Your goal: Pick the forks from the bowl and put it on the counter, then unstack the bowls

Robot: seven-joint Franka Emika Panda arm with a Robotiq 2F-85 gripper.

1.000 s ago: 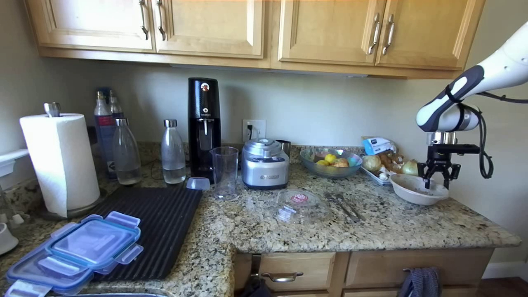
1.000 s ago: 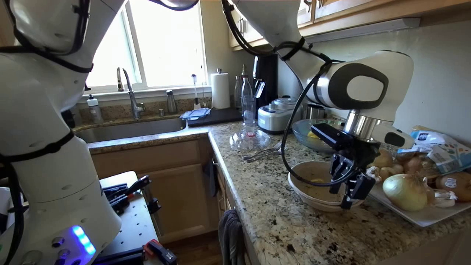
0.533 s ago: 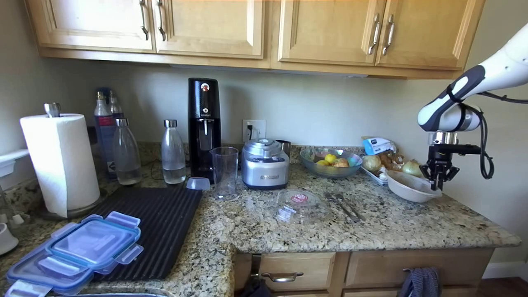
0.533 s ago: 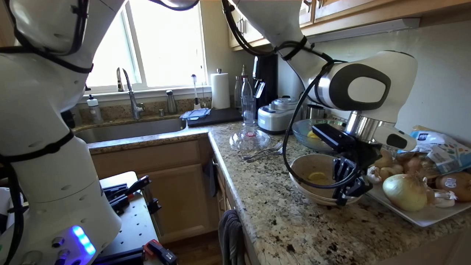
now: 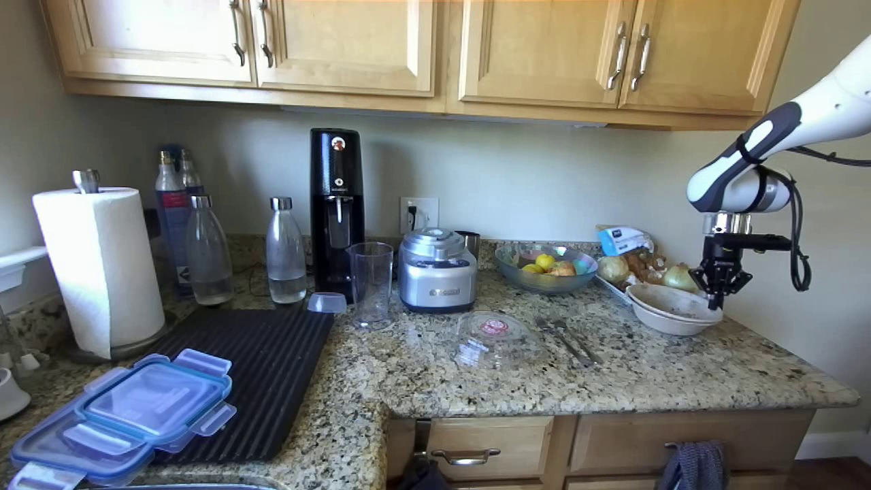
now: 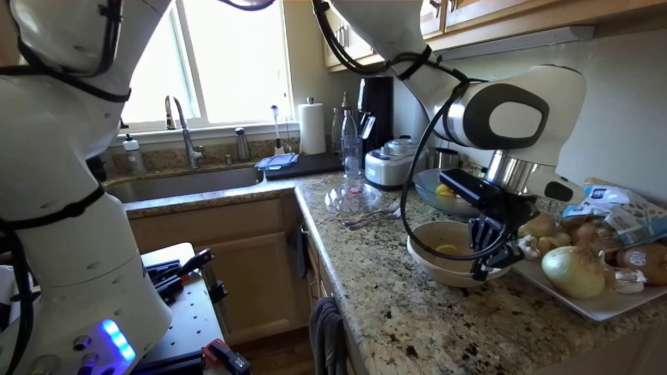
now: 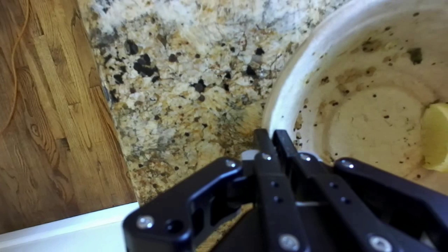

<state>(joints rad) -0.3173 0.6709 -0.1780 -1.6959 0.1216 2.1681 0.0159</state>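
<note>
Granite counter (image 7: 196,115), stacked bowls (image 5: 670,322), probably lemon wedge (image 7: 435,138) inside, gripper (image 7: 271,133) closing at bowl rim (image 7: 280,110)

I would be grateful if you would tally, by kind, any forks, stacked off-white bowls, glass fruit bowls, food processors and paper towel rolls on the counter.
Forks: 2
Stacked off-white bowls: 2
Glass fruit bowl: 1
Silver food processor: 1
Paper towel roll: 1
Total: 7

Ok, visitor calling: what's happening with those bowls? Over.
Fingers closing at top bowl's rim. Top bowl holds a lemon piece, nests in lower bowl. Forks lying on counter. Onions close beside, possibly in the way.
</note>
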